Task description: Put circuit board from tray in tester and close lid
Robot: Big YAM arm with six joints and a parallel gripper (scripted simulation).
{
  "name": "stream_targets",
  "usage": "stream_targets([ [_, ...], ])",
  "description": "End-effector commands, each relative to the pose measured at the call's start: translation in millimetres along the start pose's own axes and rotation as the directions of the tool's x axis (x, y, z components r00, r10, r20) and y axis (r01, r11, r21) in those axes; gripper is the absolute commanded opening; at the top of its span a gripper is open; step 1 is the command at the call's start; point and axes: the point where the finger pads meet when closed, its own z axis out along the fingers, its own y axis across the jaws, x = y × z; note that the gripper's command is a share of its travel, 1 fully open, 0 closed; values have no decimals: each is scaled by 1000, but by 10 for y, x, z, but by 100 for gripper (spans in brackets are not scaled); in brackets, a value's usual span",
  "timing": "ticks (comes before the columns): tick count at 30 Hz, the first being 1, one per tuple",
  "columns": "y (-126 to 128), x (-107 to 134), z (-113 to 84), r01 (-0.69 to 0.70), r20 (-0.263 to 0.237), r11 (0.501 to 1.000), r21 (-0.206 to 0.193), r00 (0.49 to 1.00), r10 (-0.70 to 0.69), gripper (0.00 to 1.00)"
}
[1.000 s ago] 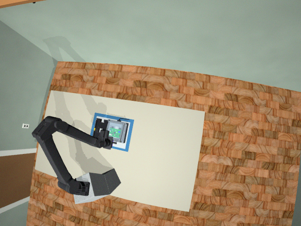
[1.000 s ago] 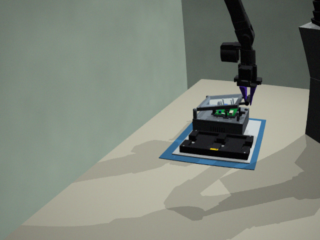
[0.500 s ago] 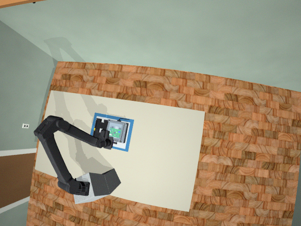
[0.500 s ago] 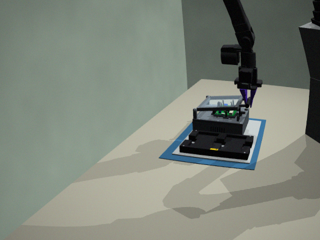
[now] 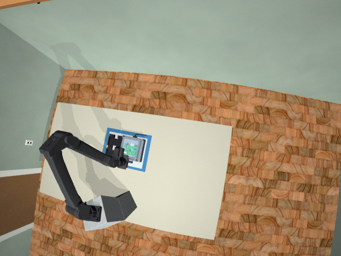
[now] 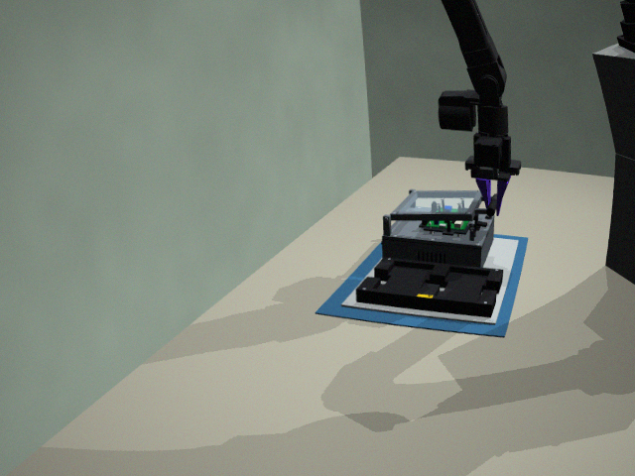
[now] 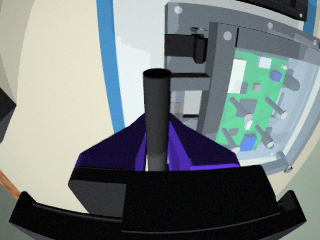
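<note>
The dark tester [image 6: 439, 240] stands on a blue-edged mat, with the green circuit board [image 6: 444, 223] inside it under the clear lid [image 6: 436, 203]. The lid lies low over the board, tilted slightly up on the handle side. My gripper [image 6: 491, 204] points down at the tester's right edge, shut on the lid's black handle rod [image 7: 156, 116]. The wrist view shows the board [image 7: 256, 107] through the lid. From above, the gripper [image 5: 123, 159] is at the tester's [image 5: 132, 149] near side. I cannot tell whether the latch hook is over the lid's edge.
The black tray [image 6: 433, 289] lies in front of the tester on the same mat [image 6: 507, 307], and both its pockets look empty. The arm's base box [image 5: 115, 206] stands at the near left of the table. A wall runs along the left.
</note>
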Motion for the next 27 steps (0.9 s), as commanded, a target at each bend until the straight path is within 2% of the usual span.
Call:
stream_targets([
  [1,5,-27,87,5,-1,1000,-2,1000,-5,0],
  [27,15,-14,119,3,-2,1000,-5,1000,-3,0],
])
